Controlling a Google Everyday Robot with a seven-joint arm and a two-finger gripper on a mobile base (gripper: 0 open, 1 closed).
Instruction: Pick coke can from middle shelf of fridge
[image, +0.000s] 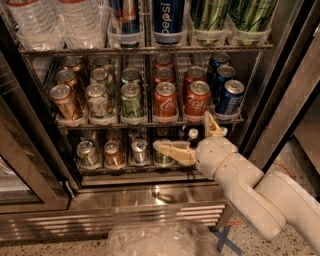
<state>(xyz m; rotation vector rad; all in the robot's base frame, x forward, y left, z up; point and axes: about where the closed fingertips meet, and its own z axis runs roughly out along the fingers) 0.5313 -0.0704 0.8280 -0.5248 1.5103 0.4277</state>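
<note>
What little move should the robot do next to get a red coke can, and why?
Probably raise the gripper a little. It is open but hangs below the middle shelf, in front of the lower rack. The nearest front coke can stands just above it, so lifting should bring it level with the can.

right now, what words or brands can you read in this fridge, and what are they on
"pepsi": tall blue can on the top rack.
"Coca-Cola", white script, partly seen: front coke can and the red can beside it, on the middle shelf.
Labels on the other cans: too blurred to read.
No text on the gripper, open below the middle shelf.
</note>
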